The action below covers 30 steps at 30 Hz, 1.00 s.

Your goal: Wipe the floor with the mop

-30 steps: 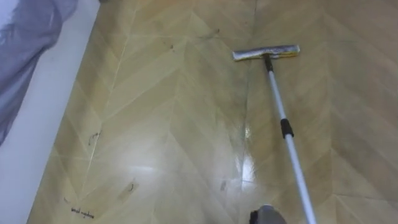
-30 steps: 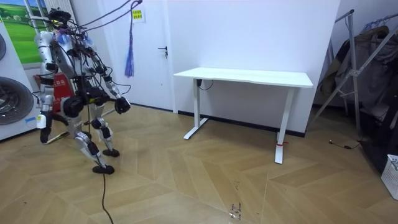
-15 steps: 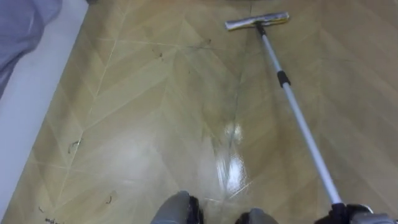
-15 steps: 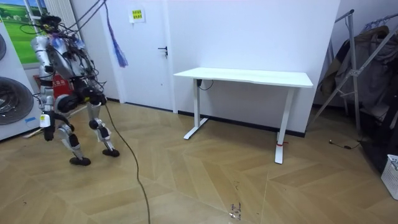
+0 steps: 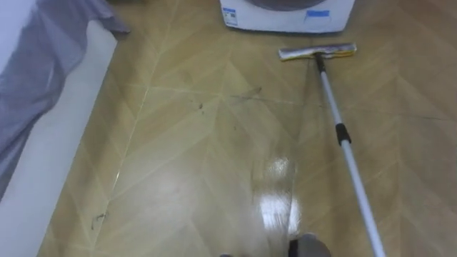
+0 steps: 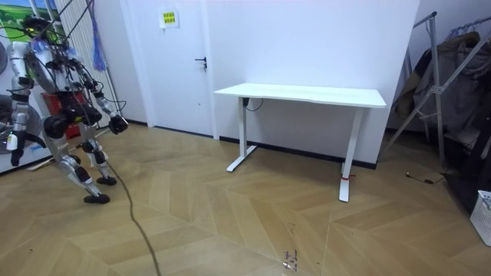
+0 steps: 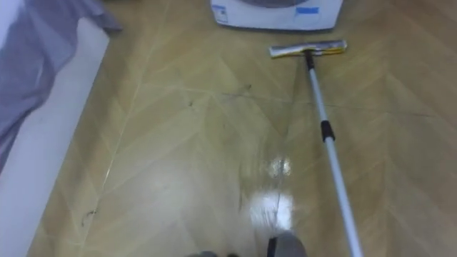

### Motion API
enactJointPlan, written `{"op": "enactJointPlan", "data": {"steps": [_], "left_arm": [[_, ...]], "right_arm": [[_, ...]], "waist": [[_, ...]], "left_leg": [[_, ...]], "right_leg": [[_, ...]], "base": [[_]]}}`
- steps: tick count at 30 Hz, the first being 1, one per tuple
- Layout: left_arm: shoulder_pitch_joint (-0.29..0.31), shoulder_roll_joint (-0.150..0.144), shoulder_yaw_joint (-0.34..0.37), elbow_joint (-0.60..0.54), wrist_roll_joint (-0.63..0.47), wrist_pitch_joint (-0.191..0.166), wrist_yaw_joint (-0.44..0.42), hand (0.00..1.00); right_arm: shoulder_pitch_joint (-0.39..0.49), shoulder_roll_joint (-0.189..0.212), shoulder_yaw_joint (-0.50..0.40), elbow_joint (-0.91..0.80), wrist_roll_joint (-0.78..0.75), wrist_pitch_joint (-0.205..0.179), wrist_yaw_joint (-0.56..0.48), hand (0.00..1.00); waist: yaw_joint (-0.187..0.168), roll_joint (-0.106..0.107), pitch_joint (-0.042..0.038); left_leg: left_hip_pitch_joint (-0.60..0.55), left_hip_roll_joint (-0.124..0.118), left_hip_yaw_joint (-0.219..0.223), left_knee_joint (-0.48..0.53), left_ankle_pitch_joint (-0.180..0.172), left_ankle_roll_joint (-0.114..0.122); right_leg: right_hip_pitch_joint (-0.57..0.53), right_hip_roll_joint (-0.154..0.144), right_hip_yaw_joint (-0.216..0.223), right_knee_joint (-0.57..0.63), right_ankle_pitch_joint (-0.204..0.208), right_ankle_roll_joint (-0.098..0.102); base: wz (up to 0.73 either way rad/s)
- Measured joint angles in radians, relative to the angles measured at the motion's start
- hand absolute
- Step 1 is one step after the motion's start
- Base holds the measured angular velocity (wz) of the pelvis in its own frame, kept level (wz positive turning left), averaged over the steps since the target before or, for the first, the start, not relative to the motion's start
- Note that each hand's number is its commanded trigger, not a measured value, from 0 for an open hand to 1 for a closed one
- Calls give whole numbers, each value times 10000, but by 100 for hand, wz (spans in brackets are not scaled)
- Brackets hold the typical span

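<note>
The mop's flat head (image 5: 317, 52) lies on the wood floor just in front of a white washing machine. Its silver pole (image 5: 350, 157), with a black collar partway along, runs back toward me and leaves the bottom edge at the right. In the right eye view the head (image 7: 308, 48) and pole (image 7: 327, 135) look the same. In the room view I stand bent forward at the room view's far left. One hand (image 6: 120, 124) is held out to the side and the other hand (image 6: 9, 142) hangs low; both are too small to read.
The washing machine's base (image 5: 289, 13) stands right beyond the mop head. A white surface draped with grey cloth (image 5: 43, 64) borders the floor on my left. A glossy patch (image 5: 275, 193) shines on the floor. A white desk (image 6: 303, 96) stands in mid-room.
I have walked toward the room view's left, up to the washing machine, whose base now shows beyond the mop head. The dark hand seen on the pole's end half a second ago is out of the eye view.
</note>
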Motion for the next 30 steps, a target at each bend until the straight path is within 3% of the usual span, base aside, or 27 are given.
{"op": "enactJointPlan", "data": {"steps": [1, 2, 4, 6, 7, 8, 10, 11, 12, 14, 15, 20, 23, 24, 25, 30], "left_arm": [[101, -106, 2, 15, -8, 20, -18, 0], [110, -131, 0, 51, -21, 24, -20, 0], [111, -147, -7, 120, -343, 61, -41, 0], [103, -161, -1, 50, -589, 58, -58, 0], [90, -156, 73, -15, -760, 57, -48, 0], [91, -145, 80, -20, -780, 57, -35, 0], [29, -18, 91, 6, -959, 46, 32, 0], [22, 32, 93, 0, -955, 26, 40, 0], [6, 96, 97, 4, -953, 17, 73, 0], [-78, 87, 91, 6, -984, 31, 79, 0], [-104, 75, 113, 70, -1083, 12, 75, 0], [-297, 60, 192, 326, -1121, -39, 41, 0], [-135, 58, 225, 520, -1049, -177, -63, 0], [78, 80, 229, 509, -1032, -201, -98, 0], [232, 100, 272, 478, -1034, -195, -129, 0], [706, 100, 982, 220, -639, -90, -134, 0]], "right_arm": [[18, 61, -57, 0, -48, 24, 40, 100], [14, 84, -68, 0, -57, 39, 61, 100], [-344, 75, -69, -29, -421, 156, 68, 100], [-753, -54, -81, 71, -525, 268, 82, 100], [-1183, -166, -113, 173, -590, 368, 100, 100], [-1402, -229, -139, 242, -652, 392, 109, 100], [-2303, -458, -67, 626, -757, 761, 196, 100], [-2376, -471, -67, 741, -756, 819, 221, 100], [-2406, -523, -61, 769, -743, 817, 254, 100], [-2511, -578, -50, 768, -750, 818, 330, 100], [-2564, -567, -49, 775, -785, 819, 472, 100], [-2474, -566, -56, 839, -1094, 743, 903, 100], [-1668, -454, -74, 827, -1254, 421, 975, 100], [-1293, -371, -97, 832, -1373, 338, 965, 100], [-1056, -309, -155, 796, -1487, 343, 967, 100], [-185, -46, -292, 323, -1758, 335, 1170, 100]], "waist": [[-2, 132, -37], [-3, 129, -30], [-51, -15, 79], [-85, -55, 95], [-74, -142, 179], [-69, -160, 189], [-39, -342, 296], [-10, -398, 322], [1, -512, 393], [127, -602, 452], [315, -780, 466], [453, -785, 411], [382, -741, 211], [259, -652, -3], [164, -627, -54], [-66, -779, -48]], "left_leg": [[176, 147, -25, 66, -83, -150], [281, 217, -28, 84, -102, -187], [639, 333, -17, 89, -155, -286], [786, 433, -35, 189, -205, -382], [857, 466, -34, 343, -194, -398], [841, 497, -21, 470, -172, -438], [771, 569, -5, 784, 40, -781], [733, 571, -33, 809, 90, -823], [622, 526, -151, 565, 92, -809], [336, 412, -222, -371, 329, -838], [302, 398, -148, -551, 679, -567], [1193, 472, 44, -1448, 926, -386], [2471, 398, -112, -2639, 1274, -356], [3043, 408, -239, -3167, 1411, -363], [3638, 412, -246, -3638, 1539, -367], [5073, 455, -386, -4689, 1740, -459]], "right_leg": [[294, 231, -138, -142, -69, -127], [389, 316, -146, -138, -118, -198], [651, 422, -156, 88, -466, -375], [815, 464, -217, 183, -782, -466], [935, 480, -222, 299, -910, -541], [979, 498, -224, 326, -988, -509], [1116, 576, -131, 316, -1066, -550], [1152, 621, -82, 280, -1041, -582], [1205, 680, -45, 164, -916, -716], [1277, 723, 26, -57, -760, -717], [1345, 735, 91, -239, -600, -697], [2172, 834, 45, -1212, -108, -484], [3447, 833, -68, -2155, 30, -397], [4052, 854, -206, -2616, 92, -376], [4592, 868, -284, -2955, 115, -368], [5854, 1074, -363, -3718, 117, -371]], "base": [[-17], [-21], [-13], [4], [7], [0], [6], [14], [7], [-21], [-46], [-17], [10], [22], [17], [3]]}}
